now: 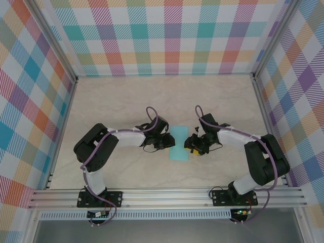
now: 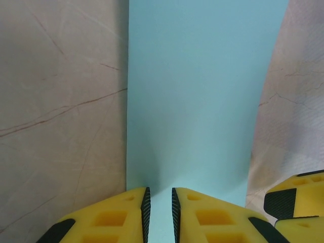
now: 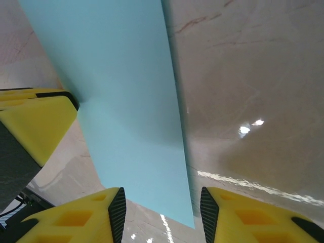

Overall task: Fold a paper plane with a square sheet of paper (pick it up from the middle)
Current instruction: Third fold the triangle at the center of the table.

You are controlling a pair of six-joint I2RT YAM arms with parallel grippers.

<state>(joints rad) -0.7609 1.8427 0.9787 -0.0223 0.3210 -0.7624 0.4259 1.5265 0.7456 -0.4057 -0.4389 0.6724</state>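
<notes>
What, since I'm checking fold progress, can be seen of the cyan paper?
The paper plane is so far a plain light cyan strip, smooth, matte and straight-edged, on the marbled table. The left gripper has its jaws nearly closed at one edge, grip unclear; the right gripper straddles another edge with jaws open.

No readable text or label shows anywhere.
</notes>
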